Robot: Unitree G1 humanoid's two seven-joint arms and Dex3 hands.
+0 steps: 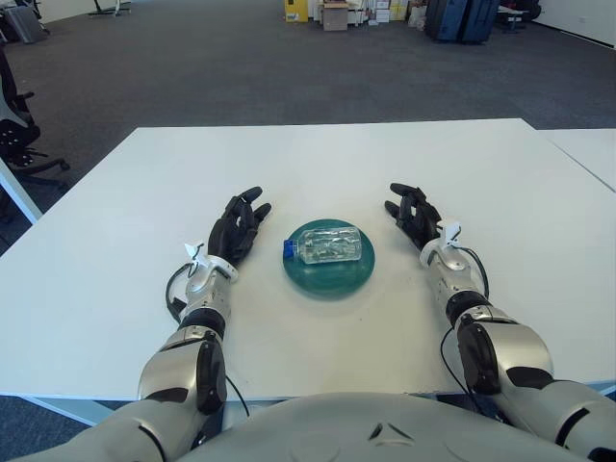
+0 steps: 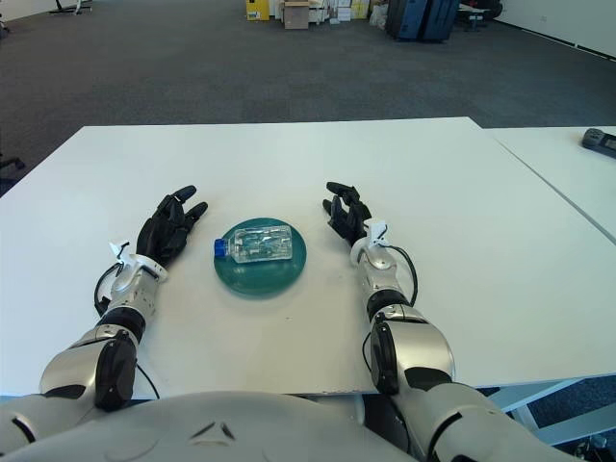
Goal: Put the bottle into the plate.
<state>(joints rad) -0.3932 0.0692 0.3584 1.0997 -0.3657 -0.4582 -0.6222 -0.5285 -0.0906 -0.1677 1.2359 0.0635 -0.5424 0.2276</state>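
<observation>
Clear plastic bottle (image 1: 329, 244) with a blue cap lies on its side in the green plate (image 1: 330, 277), so the placing looks done, with left hand (image 1: 236, 229) and right hand (image 1: 413, 214) relaxed, empty, flanking it, needing only withdrawal

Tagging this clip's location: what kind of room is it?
Probably an open office or lab: grey carpet, white table, office chair at the left edge, boxes along the far wall.
</observation>
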